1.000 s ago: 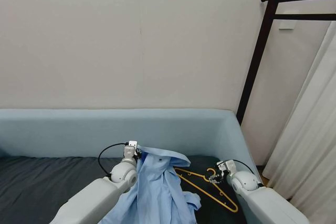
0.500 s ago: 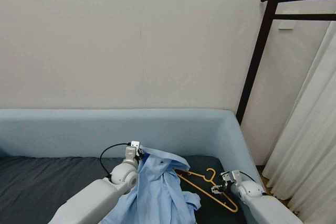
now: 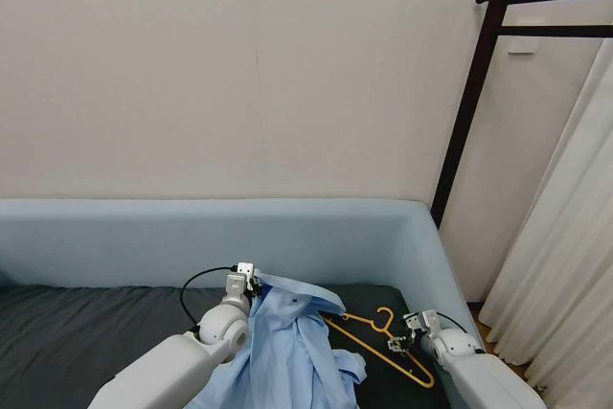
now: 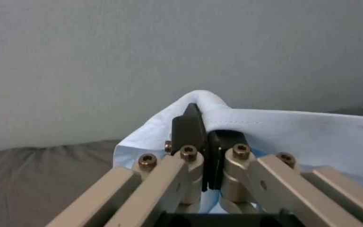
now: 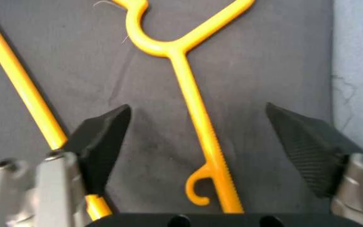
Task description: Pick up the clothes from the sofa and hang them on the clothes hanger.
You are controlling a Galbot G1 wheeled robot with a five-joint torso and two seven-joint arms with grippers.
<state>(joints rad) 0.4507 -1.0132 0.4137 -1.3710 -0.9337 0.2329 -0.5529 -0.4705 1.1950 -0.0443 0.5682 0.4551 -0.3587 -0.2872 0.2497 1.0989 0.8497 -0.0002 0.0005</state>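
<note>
My left gripper point(image 4: 205, 130) pinches shirt point(image 3: 287, 347) collar | my right gripper point(image 5: 198, 120) gapes wide over hanger point(image 5: 193, 101) | shirt not yet hung.

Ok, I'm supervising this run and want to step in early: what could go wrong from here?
The left gripper pinches only a collar fold of the light blue shirt; it might slip free. The right gripper hangs open over the thin orange plastic hanger lying flat on the dark grey sofa cushion, so closing could skid off it or catch the cushion fabric.
</note>
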